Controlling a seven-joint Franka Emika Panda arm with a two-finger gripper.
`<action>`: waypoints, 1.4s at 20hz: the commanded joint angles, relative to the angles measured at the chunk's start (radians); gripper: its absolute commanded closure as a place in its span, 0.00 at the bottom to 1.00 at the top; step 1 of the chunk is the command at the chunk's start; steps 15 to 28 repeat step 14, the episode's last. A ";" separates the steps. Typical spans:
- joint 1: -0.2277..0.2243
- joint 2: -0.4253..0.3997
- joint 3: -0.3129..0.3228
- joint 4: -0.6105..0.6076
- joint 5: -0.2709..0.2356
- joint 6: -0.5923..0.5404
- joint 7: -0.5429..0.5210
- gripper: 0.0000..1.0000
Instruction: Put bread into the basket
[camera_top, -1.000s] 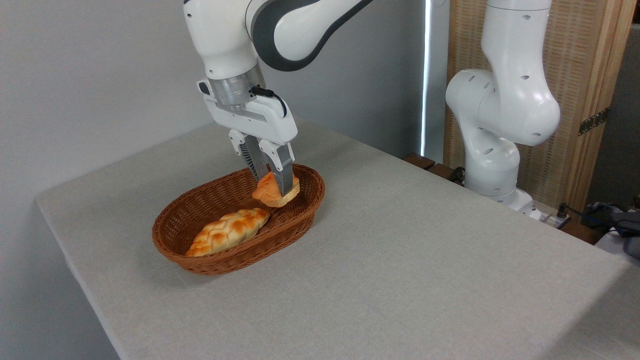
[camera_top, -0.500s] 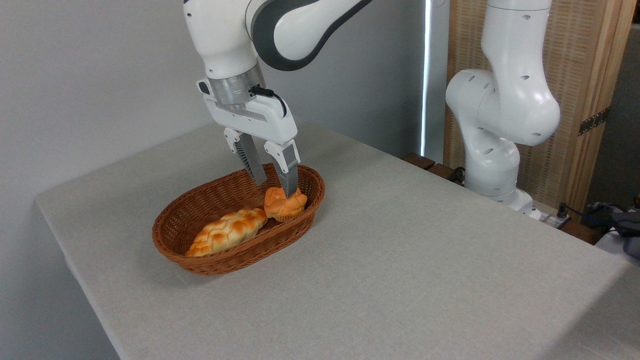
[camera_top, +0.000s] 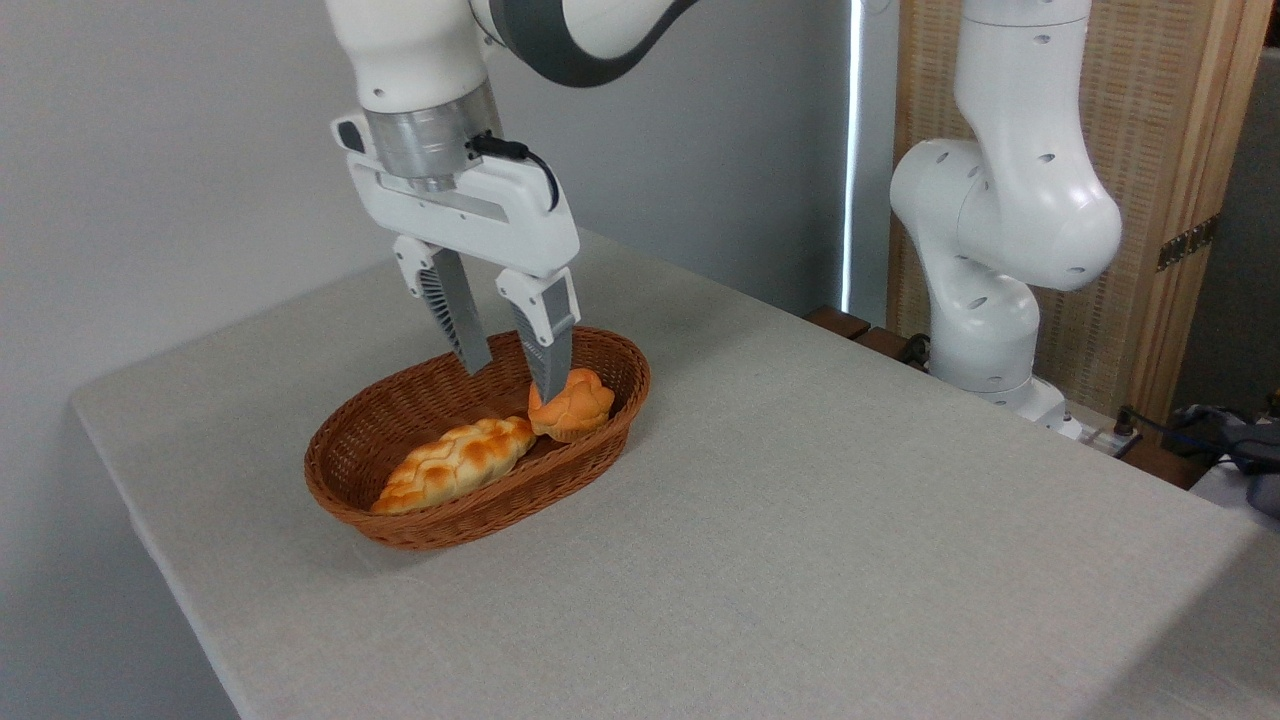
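Gripper (camera_top: 510, 381) spread wide, empty — bread (camera_top: 573, 405), glossy orange knotted bun, sits in wicker basket (camera_top: 400, 520).

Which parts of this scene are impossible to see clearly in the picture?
- Left edge of the bun: covered by a finger of the open pincer, so contact cannot be judged.
- Basket floor: hidden by its near wall, the braided loaf and the bun.
- Upper arm: cut off by the top edge.
- Dark objects at far right: cut off, too small to identify.
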 joint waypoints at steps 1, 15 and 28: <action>-0.014 0.062 0.081 0.168 0.000 -0.043 0.170 0.00; -0.031 0.037 0.077 0.194 0.028 -0.095 0.223 0.00; -0.031 0.037 0.077 0.194 0.028 -0.095 0.223 0.00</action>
